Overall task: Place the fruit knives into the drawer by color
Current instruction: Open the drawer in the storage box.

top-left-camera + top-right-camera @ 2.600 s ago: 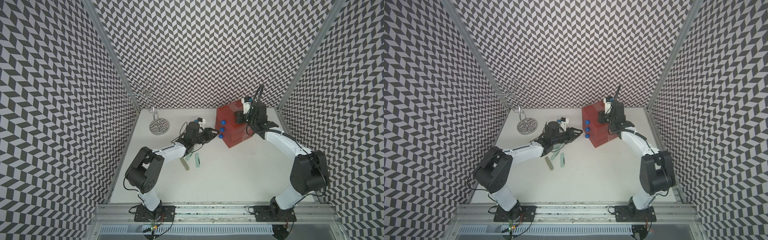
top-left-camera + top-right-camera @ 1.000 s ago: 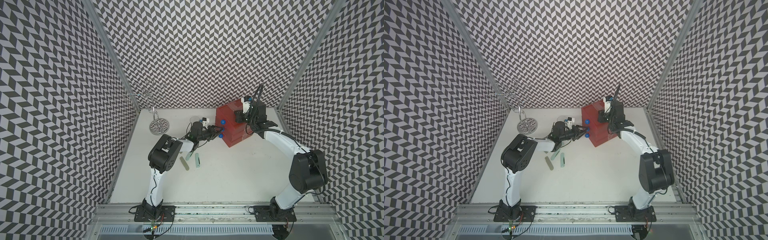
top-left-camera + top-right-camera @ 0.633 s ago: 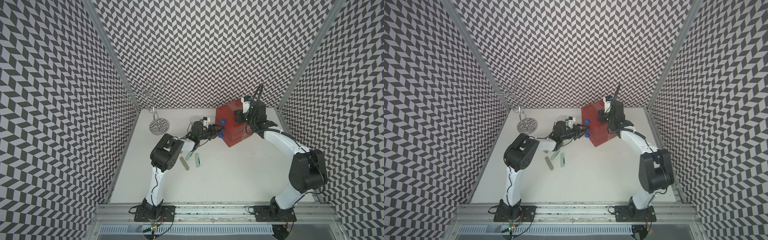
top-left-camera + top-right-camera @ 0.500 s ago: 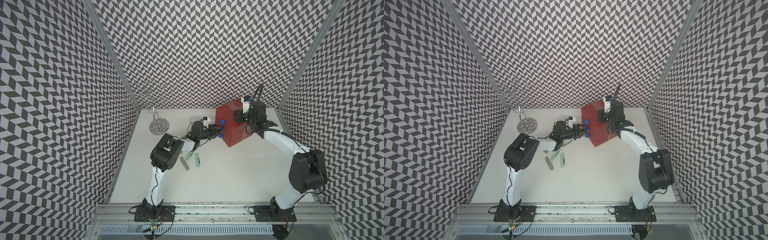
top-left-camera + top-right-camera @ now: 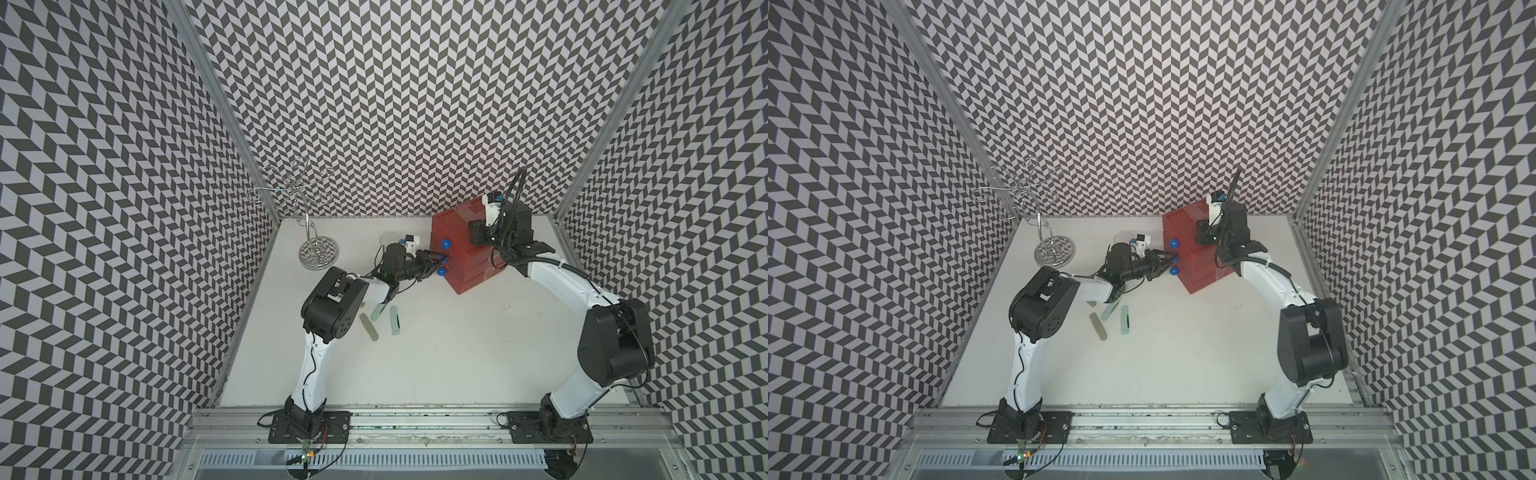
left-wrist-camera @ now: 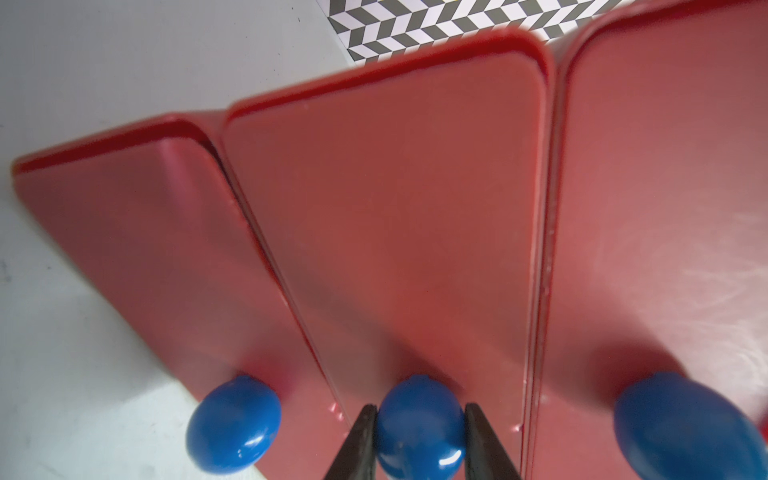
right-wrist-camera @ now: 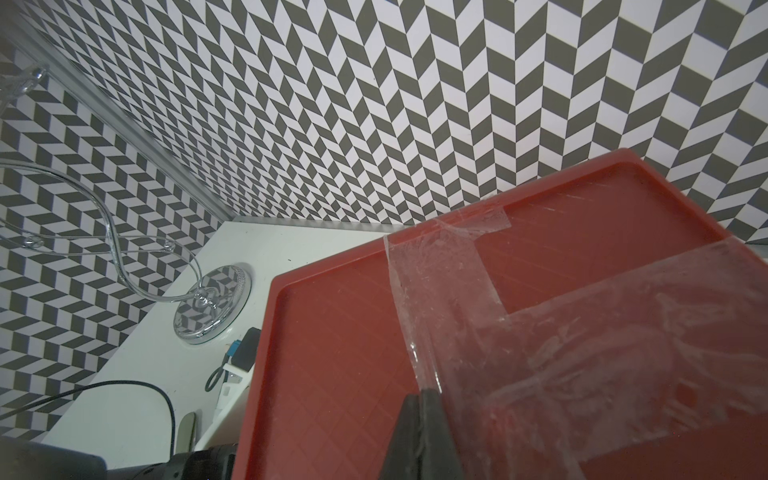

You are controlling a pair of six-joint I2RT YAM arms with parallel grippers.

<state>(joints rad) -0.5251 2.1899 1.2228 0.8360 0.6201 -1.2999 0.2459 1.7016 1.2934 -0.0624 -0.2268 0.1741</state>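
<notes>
Drawer (image 5: 465, 270) stands at the far side of the table (image 5: 457, 353), by the right arm. We see the left gripper (image 6: 419, 415) clamped on its middle knob (image 6: 419, 440), one finger on each side, both touching. The right gripper (image 7: 420, 399) is closed on nothing, tips down on the tape (image 7: 582, 311) across the drawer top. At least four fruit knives (image 5: 395, 321) lie flat beside the left arm, well clear of both jaws: two grey-olive, two mint.

Both top views overhead from the front, whole table (image 5: 457, 365); wrist views close on drawer (image 6: 395, 208)
</notes>
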